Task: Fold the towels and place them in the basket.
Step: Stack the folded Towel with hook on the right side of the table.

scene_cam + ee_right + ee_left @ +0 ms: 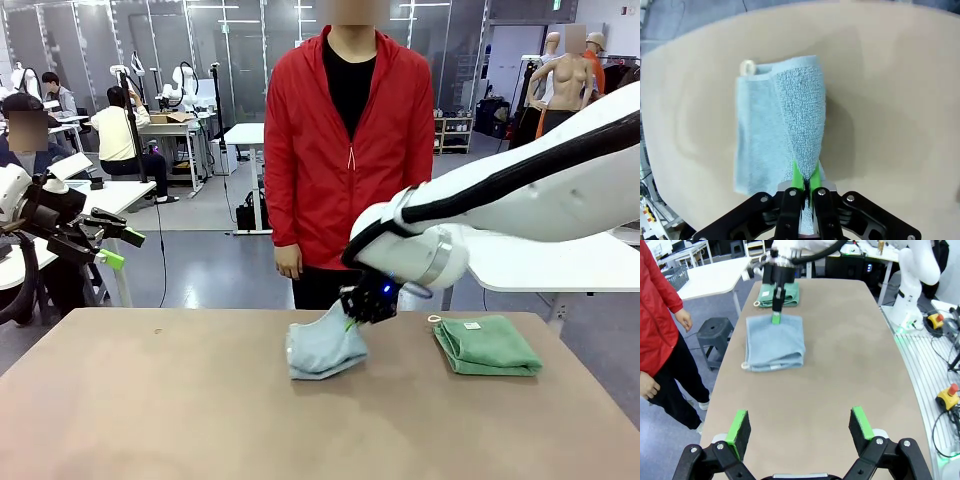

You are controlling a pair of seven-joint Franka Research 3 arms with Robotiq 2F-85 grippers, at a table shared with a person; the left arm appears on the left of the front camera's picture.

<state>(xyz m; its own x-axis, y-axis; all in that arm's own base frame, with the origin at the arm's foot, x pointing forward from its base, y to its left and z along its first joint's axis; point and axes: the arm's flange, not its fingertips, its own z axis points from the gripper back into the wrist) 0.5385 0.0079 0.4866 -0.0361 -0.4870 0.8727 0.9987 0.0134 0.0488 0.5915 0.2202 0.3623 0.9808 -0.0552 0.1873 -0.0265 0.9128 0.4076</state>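
Fold done at the counter: our right claw is clamped on one edge of the pale blue towel, lifting it above the rest of the cloth, which lies near the counter's middle. Our left claw hangs wide open and empty, well apart. We judge the next move calls for carrying the whole folded towel right, to the green one. We count two towels; the mint green towel sits folded to the right, before a person in a red jacket.
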